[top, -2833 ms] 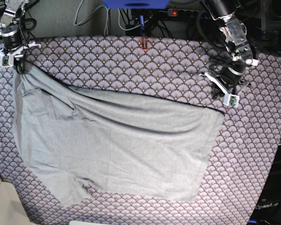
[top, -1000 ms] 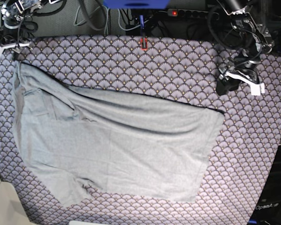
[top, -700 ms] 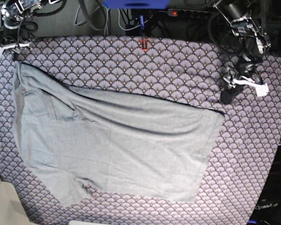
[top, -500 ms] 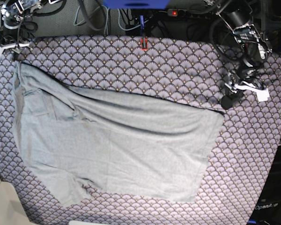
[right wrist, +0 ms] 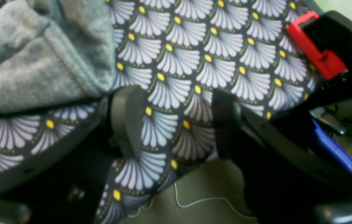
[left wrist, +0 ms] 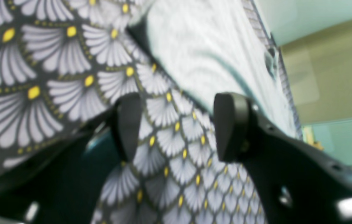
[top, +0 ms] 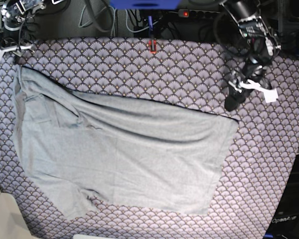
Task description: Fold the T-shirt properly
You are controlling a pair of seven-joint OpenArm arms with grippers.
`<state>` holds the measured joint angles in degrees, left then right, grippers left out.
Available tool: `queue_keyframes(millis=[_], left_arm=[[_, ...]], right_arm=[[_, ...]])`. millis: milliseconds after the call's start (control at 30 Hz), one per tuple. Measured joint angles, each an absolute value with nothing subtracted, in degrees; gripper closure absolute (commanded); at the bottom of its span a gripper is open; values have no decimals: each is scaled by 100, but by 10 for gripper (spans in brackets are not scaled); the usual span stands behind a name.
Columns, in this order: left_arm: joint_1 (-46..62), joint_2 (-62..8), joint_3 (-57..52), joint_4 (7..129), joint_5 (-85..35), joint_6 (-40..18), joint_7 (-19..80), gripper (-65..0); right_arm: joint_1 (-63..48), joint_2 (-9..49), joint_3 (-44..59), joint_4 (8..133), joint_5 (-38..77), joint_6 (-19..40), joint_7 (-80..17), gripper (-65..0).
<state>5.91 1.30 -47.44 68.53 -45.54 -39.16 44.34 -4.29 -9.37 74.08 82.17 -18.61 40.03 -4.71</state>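
Note:
The light grey T-shirt (top: 114, 154) lies spread on the purple fan-patterned cloth (top: 154, 69), one sleeve reaching to the back left corner. My left gripper (top: 232, 102) hovers just above the shirt's back right corner. In the left wrist view it (left wrist: 179, 127) stands open over bare patterned cloth, with the T-shirt (left wrist: 207, 46) edge just beyond its fingertips. My right gripper (top: 12, 51) sits at the back left corner by the sleeve. In the right wrist view it (right wrist: 176, 124) is open and empty over the table's edge, with the T-shirt (right wrist: 29, 62) hem at its left finger (right wrist: 126, 121).
A red clamp (top: 152, 46) holds the patterned cloth at the back edge, and another red clamp (right wrist: 316, 46) shows close to my right gripper. Cables and a power strip (top: 199, 14) lie behind the table. A pale object (top: 2, 214) sits off the front left corner.
My left arm has swung about near the shirt's back right corner, its gripper ending slightly further left and now open. The right gripper has shifted, risen a little and opened; the T-shirt has not moved.

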Motion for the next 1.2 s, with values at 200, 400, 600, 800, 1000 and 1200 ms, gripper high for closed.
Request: queue_keyframes(millis=[200, 400, 600, 800, 1000, 1200], left_arm=[[1157, -113, -4871, 7028, -4794, -4152, 4637, -366], [1181, -495, -4980, 6984, -5671, -3892, 5494, -366], [915, -456, -5015, 7494, -5966, -3610, 6016, -366], [585, -104, -5009, 8182, -5979, -3072, 6294, -366], [370, 16, -5015, 7999, -5931, -2904, 6119, -366], [134, 21, -5013, 7166, -5450, -2873, 5614, -366]], right_arm=[[-412, -939, 7408, 8217, -1861, 4003, -469, -363], [-397, -939, 7397, 8217, -1865, 4001, -473, -363], [-401, -939, 7214, 8213, -1870, 3979, -475, -363], [-401, -937, 7203, 8213, -1870, 3979, -475, -363], [-399, -939, 7203, 8213, -1868, 3981, -473, -363], [-399, -937, 7203, 8213, -1872, 3981, -475, -363]])
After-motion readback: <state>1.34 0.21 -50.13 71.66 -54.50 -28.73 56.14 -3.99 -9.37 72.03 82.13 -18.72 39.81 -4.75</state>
